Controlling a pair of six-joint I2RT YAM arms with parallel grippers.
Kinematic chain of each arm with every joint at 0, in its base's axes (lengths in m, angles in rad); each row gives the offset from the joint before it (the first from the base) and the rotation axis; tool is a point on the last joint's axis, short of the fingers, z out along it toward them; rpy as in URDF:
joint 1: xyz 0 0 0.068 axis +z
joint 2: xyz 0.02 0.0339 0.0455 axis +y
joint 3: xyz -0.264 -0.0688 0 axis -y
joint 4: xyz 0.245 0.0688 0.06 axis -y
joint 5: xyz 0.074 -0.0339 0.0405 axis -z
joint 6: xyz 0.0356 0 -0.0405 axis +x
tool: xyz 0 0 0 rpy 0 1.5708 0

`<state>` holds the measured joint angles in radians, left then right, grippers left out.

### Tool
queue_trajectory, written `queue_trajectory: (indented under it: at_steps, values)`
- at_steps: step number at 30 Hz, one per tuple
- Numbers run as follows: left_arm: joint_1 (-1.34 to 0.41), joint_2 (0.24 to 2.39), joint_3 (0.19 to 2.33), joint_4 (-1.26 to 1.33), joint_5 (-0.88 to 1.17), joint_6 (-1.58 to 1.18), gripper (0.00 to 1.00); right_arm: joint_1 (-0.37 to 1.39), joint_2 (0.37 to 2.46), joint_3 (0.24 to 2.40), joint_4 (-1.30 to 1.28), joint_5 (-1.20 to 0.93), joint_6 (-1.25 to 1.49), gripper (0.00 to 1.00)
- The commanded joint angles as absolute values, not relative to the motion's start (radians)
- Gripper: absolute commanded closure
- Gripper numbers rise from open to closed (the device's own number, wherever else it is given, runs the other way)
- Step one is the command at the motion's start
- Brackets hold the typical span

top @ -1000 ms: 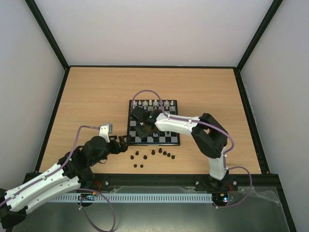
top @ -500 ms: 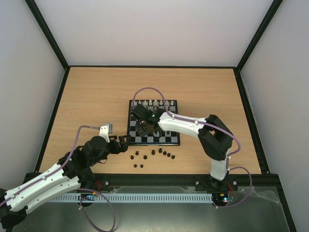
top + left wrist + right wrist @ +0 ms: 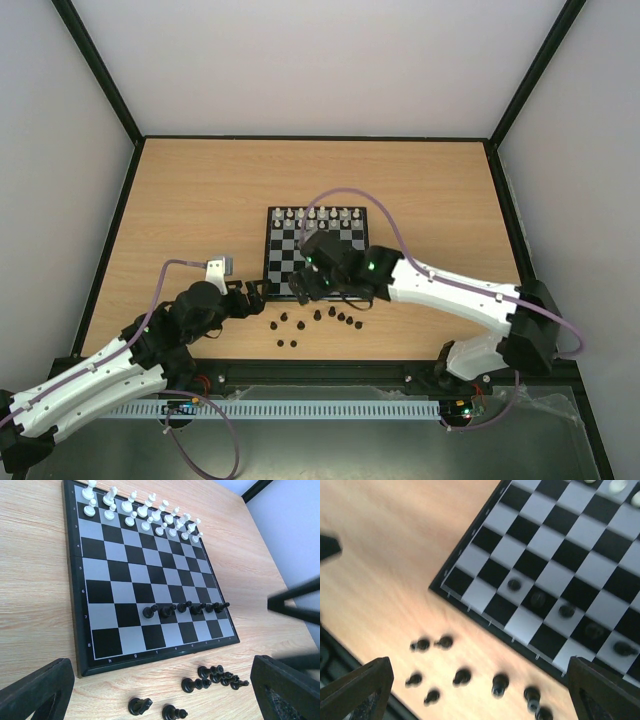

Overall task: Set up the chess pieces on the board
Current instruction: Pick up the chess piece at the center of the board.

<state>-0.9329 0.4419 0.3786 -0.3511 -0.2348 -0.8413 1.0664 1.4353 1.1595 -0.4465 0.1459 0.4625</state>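
The board lies mid-table, its near right part under my right arm. Six dark chess pieces stand in a row on its second near rank, most of them seen blurred from above in the right wrist view. Several more dark pieces lie loose on the wood before the board's near edge. My right gripper hovers open over that near edge, nothing between its fingers. My left gripper rests open near the board's near left corner, empty.
White pieces fill the board's two far ranks. A black frame rail runs along the table's near edge, just in front of the loose pieces. Pale walls with black posts close in the table on three sides.
My right gripper has opened and pulled back from over the board's near ranks toward its near edge, and its arm has swung out to the right. The left arm has not moved.
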Motion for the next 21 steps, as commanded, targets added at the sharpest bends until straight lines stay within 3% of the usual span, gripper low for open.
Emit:
queue_trajectory:
  at_steps: [1, 9, 17, 21]
  values:
    - [-0.933, 0.451, 0.403, -0.358, -0.251, -0.838, 0.0, 1.158, 1.341, 1.039, -0.49, 0.171, 0.526, 0.04]
    - [-0.933, 0.427, 0.43, -0.388, -0.271, -0.839, 0.01, 1.363, 1.27, 0.888, -0.44, 0.238, 0.679, 0.08]
    - [-0.933, 0.367, 0.445, -0.403, -0.274, -0.857, 0.01, 1.461, 1.423, 0.896, -0.375, 0.267, 0.739, 0.42]
    - [-0.933, 0.338, 0.459, -0.41, -0.262, -0.861, 0.0, 1.463, 1.511, 0.931, -0.342, 0.249, 0.733, 0.48]
